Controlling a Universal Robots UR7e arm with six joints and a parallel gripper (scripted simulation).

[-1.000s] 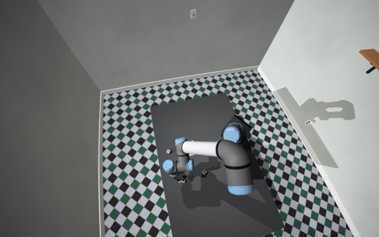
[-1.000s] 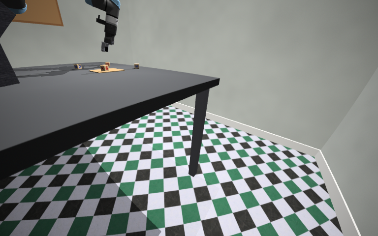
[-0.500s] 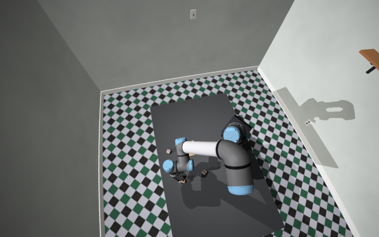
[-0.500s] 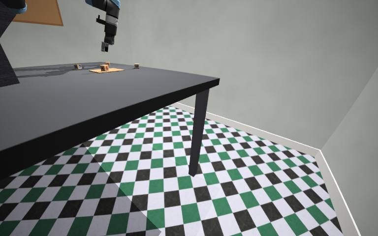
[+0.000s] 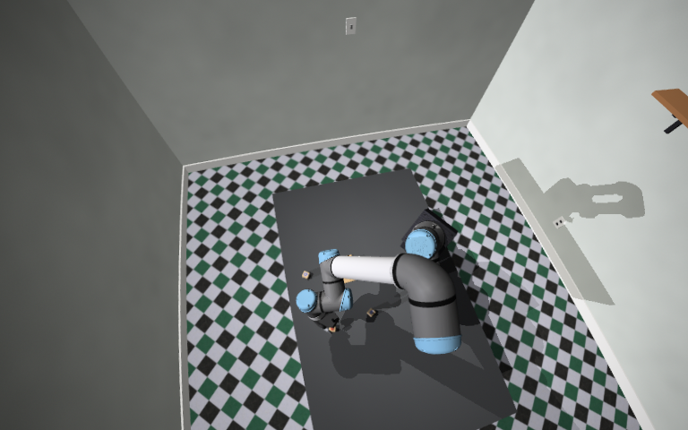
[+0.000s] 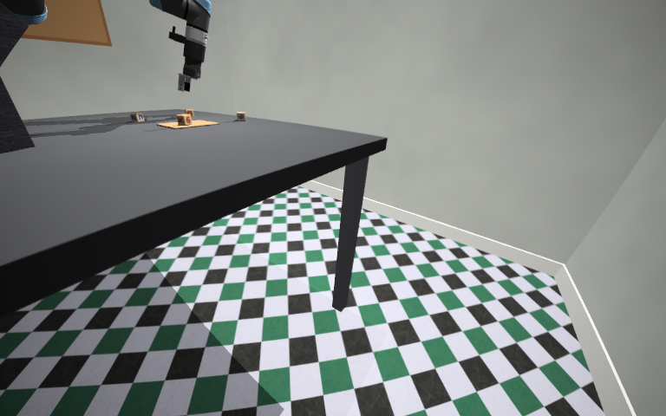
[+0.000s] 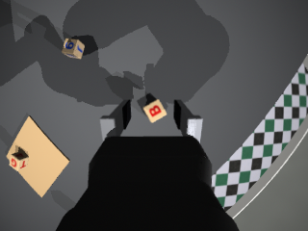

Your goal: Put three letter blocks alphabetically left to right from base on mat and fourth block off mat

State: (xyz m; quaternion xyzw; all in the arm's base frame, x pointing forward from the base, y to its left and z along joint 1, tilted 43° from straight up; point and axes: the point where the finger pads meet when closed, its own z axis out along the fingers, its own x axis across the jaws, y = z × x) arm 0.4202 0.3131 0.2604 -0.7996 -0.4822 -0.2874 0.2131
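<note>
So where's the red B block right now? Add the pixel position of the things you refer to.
In the wrist view, the B block (image 7: 155, 111) (image 5: 331, 329) is just right of centre, beyond and between the open gripper's (image 7: 152, 115) (image 6: 184, 91) fingertips.

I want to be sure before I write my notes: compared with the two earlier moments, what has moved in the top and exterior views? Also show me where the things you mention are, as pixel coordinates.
Nothing visibly changed. The arm (image 5: 365, 269) (image 6: 197, 16), the open gripper (image 5: 334, 323) (image 6: 184, 90) (image 7: 152, 109), the B block (image 5: 331, 329) (image 6: 189, 112) (image 7: 155, 111) and the mat (image 5: 348, 280) (image 6: 207, 123) (image 7: 45, 164) look the same; nothing was taken or let go.
</note>
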